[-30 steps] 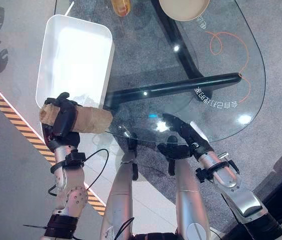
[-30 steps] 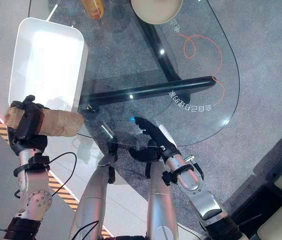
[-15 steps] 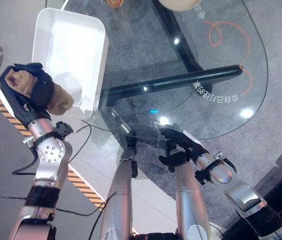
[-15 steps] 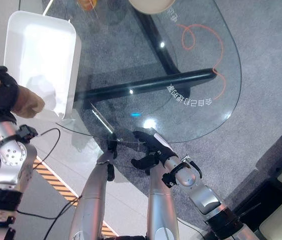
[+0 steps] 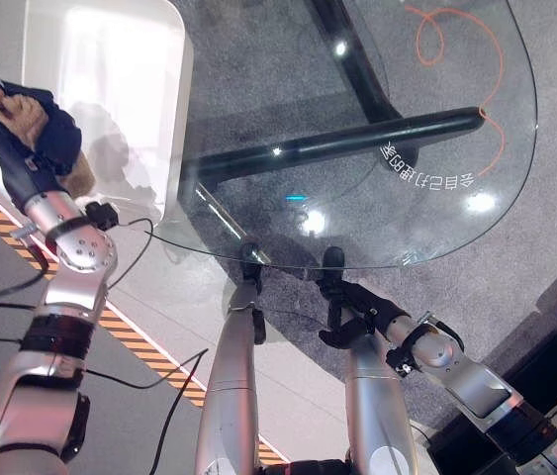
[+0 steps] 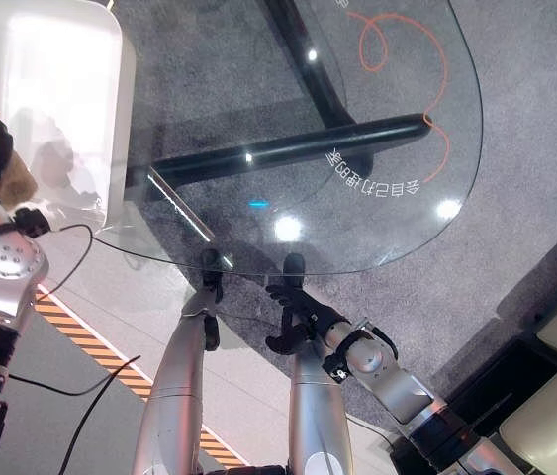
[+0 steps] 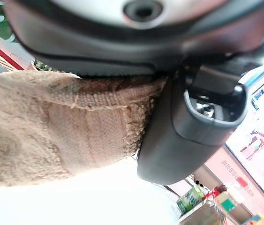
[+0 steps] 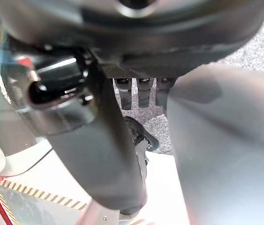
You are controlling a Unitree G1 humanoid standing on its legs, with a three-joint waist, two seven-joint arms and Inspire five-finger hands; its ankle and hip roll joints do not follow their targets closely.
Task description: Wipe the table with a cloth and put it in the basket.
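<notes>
Over the near edge of the white rectangular plastic basket (image 5: 110, 89), my left hand (image 5: 36, 134) has its fingers curled round the tan terry cloth (image 7: 52, 136). I judge wiping done; next I must carry it inward and release. My right hand (image 5: 357, 302) hangs relaxed, empty, beside the rounded glass table (image 5: 436, 228), over grey carpet (image 5: 545, 148).
</notes>
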